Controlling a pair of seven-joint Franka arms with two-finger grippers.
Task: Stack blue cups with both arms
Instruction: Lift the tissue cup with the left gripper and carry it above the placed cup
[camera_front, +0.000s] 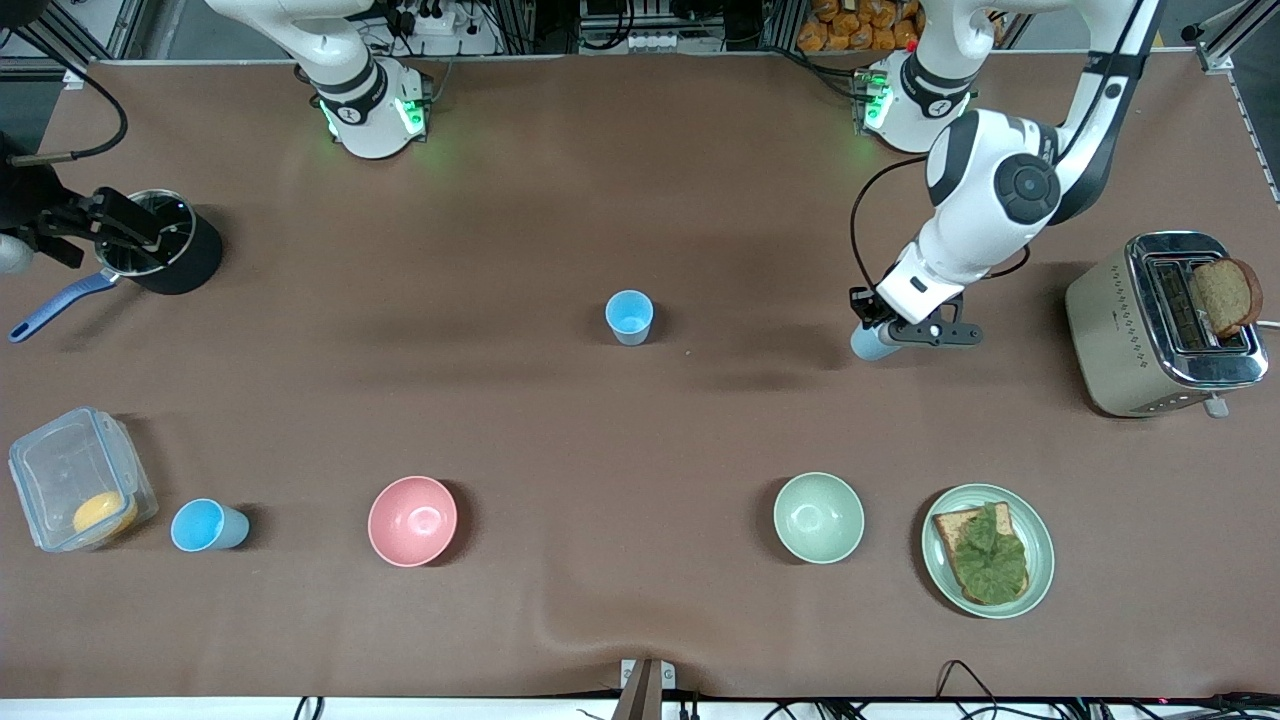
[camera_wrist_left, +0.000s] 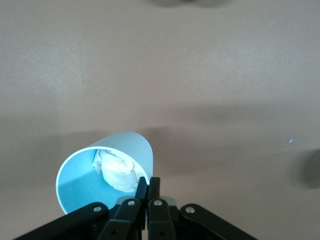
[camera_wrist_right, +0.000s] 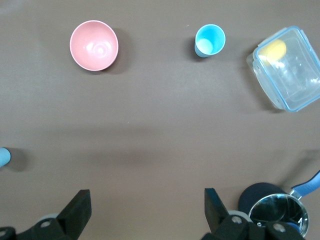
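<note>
My left gripper (camera_front: 884, 334) (camera_wrist_left: 148, 186) is shut on the wall of a pale blue cup (camera_front: 866, 343) (camera_wrist_left: 102, 172) toward the left arm's end of the table, one finger inside the rim and one outside. Something white and crumpled lies in that cup. A second blue cup (camera_front: 629, 317) (camera_wrist_right: 3, 156) stands upright mid-table. A third blue cup (camera_front: 205, 525) (camera_wrist_right: 210, 40) stands beside the clear container, nearer the front camera. My right gripper (camera_front: 125, 228) (camera_wrist_right: 147, 210) hangs open and empty by the black pot at the right arm's end.
A pink bowl (camera_front: 412, 520) (camera_wrist_right: 94, 45) and a pale green bowl (camera_front: 818, 517) sit near the front camera. A plate (camera_front: 1043, 560) carries bread with lettuce. There is also a toaster (camera_front: 1120, 330) holding a slice, a clear container (camera_front: 50, 460) (camera_wrist_right: 295, 75) and a black pot (camera_front: 185, 262) (camera_wrist_right: 277, 215).
</note>
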